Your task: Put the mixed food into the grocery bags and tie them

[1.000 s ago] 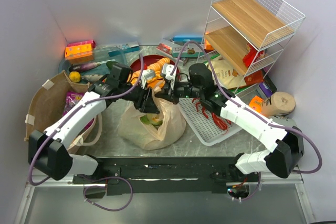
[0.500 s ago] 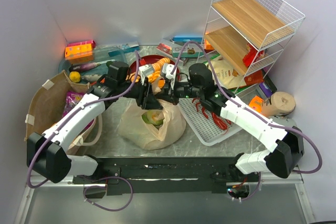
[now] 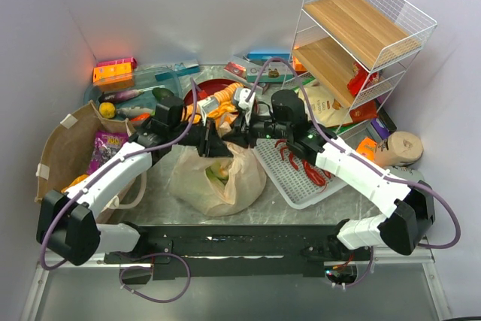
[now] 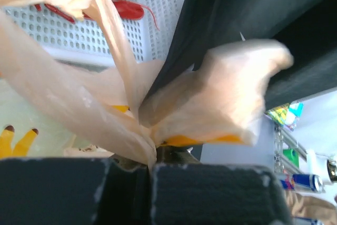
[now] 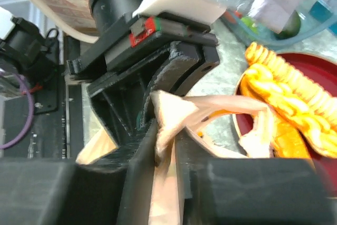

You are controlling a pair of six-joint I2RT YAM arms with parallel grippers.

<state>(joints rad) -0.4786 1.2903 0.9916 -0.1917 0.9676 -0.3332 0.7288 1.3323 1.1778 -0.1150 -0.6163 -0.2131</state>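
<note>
**Top view.** The left end effector [image 3: 213,144] and right end effector [image 3: 236,131] meet tip to tip over the mouth of the tan plastic bag [image 3: 218,186]. Only the left one has its fingers closed on a gathered bit of the thin, crinkled film. The bag slumps on the surface directly below both. It is translucent, and pale green produce [image 3: 217,172] shows inside. A stiff brown paper bag [image 3: 60,157] stands well off to the left end effector's left, with a purple snack packet [image 3: 107,143] in it. The packet's print is too small to read. A white slotted basket [image 3: 294,182] lies just right of the right end effector, and a red lobster-shaped toy [image 3: 299,162] lies in it.

**Left wrist view.** The left end effector's dark, rough-grained fingers [image 4: 210,193] are pressed together, with a twisted neck of peach-tan film clamped between them. Above them the film fans out, glossy and creased, with orange patches. The perforated basket wall shows beyond, up and to the left.

**Right wrist view.** The right end effector's fingers [image 5: 68,188] are nearly together, with a strip of film loose between them as they open. Straight ahead, against the same film, sit the left end effector's black ribbed jaws. Ahead to the right is a red bowl [image 5: 245,126] holding an orange ridged coil [image 5: 284,104]. Nothing written can be made out.
</note>
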